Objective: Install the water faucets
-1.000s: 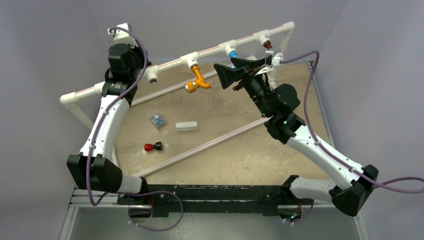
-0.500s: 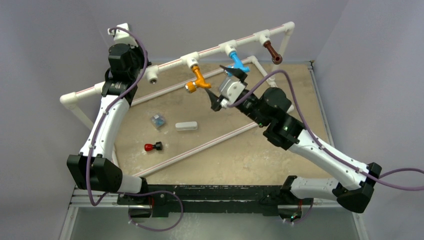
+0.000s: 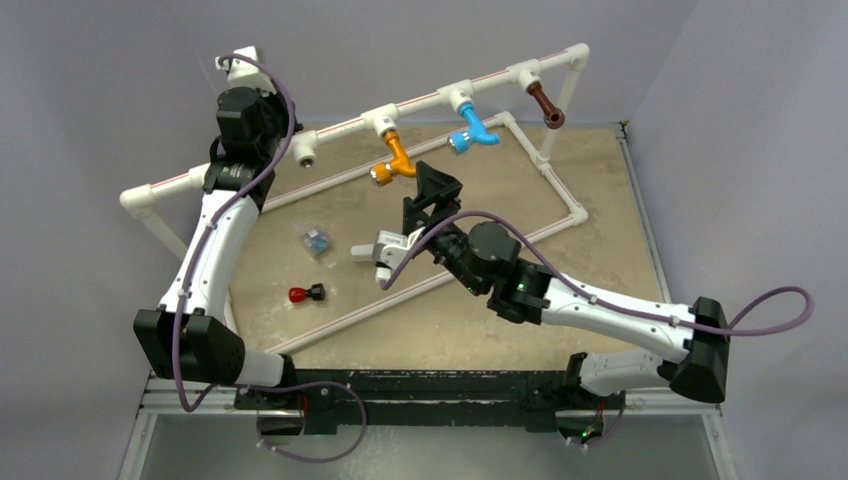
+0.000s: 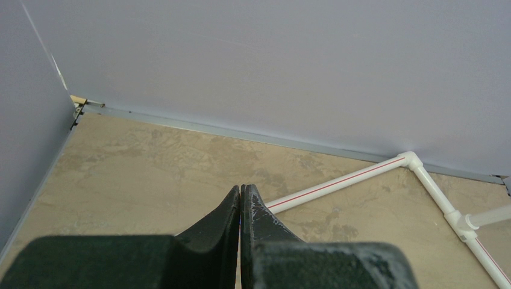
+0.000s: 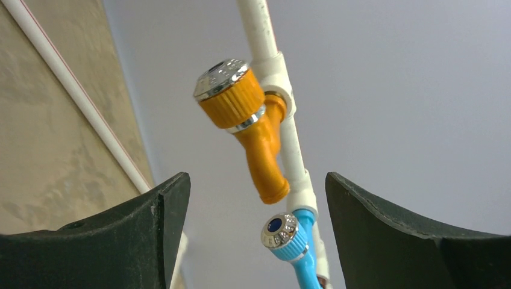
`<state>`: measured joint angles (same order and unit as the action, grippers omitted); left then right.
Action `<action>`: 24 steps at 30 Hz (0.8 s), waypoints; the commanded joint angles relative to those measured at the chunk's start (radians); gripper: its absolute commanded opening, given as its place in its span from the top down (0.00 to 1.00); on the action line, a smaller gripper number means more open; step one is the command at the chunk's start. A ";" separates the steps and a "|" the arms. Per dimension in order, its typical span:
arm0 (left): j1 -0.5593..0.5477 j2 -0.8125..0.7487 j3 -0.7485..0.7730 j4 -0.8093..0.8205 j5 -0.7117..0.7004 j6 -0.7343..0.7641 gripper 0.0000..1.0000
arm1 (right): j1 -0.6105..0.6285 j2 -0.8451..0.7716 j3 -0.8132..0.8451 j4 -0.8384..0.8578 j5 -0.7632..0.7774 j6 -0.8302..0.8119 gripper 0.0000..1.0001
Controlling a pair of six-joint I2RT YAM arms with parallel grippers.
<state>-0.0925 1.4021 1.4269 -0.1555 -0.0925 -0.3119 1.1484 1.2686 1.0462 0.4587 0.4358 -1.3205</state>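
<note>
Tan mottled table (image 3: 480, 310), grey walls. Right gripper (image 3: 427, 200) has backed off from the 1 o'clock end of the pipe rail (image 3: 420, 98) to mid-table, jaws wide, nothing in them. Brown faucet (image 3: 543, 103) left hanging there. Blue faucet (image 3: 470, 135) at 12, orange faucet (image 3: 395, 160) at 11 (three mounted; tee socket (image 3: 305, 152) at 10 looks bare). Left gripper (image 4: 240, 198) pressed shut, empty. No writing legible.

Right pincer (image 3: 425, 200), jaws wide apart, hangs in free air near the orange faucet (image 3: 397, 157); the raised white pipe rail (image 3: 420, 105) bars the way beyond.
</note>
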 commanded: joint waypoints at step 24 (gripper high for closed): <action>-0.013 0.043 -0.054 -0.173 0.032 0.008 1.00 | -0.053 0.343 0.146 0.548 0.125 -0.303 0.35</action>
<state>-0.0925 1.4021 1.4269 -0.1551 -0.0910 -0.3119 1.1137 1.6104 1.1358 0.9333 0.5560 -1.6440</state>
